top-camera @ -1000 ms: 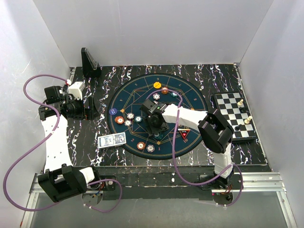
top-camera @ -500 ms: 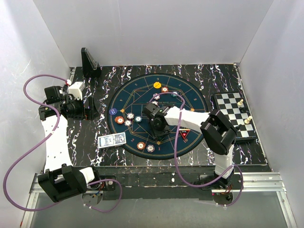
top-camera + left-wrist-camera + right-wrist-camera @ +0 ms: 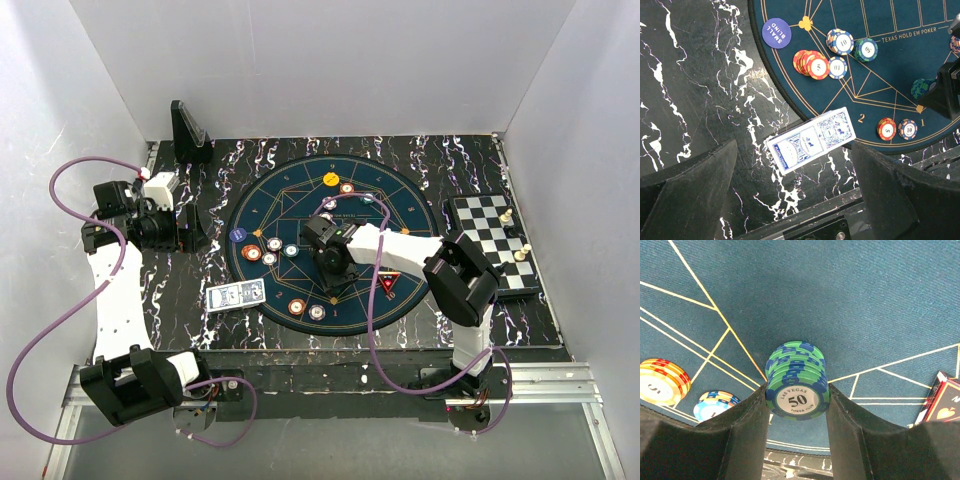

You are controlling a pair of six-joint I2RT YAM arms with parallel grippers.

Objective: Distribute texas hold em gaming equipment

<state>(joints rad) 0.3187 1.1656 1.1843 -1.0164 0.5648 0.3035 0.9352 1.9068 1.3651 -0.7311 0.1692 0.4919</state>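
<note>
A stack of green-and-blue "50" poker chips [image 3: 797, 382] stands on the blue poker mat [image 3: 865, 300], and my right gripper [image 3: 797, 405] is shut on it, a finger pressed on each side. From above, the right gripper [image 3: 330, 262] is low over the mat's middle [image 3: 300, 190]. Other chips lie at the mat's left [image 3: 262, 250] and near edge [image 3: 297, 307]. The red-black triangular marker [image 3: 388, 283] lies to the right. A pack of blue-white cards [image 3: 811, 139] lies off the mat, below my open left gripper [image 3: 794, 150].
A purple "small blind" disc [image 3: 776, 32] and a yellow disc [image 3: 331, 179] lie on the mat. A chessboard with pieces [image 3: 490, 235] sits at the right edge. A black upright stand [image 3: 187, 130] is at the back left. Orange chips [image 3: 662, 380] lie left of the held stack.
My right gripper's fingers have drawn in onto the green chip stack, and the arm has shifted slightly. The left arm has not moved.
</note>
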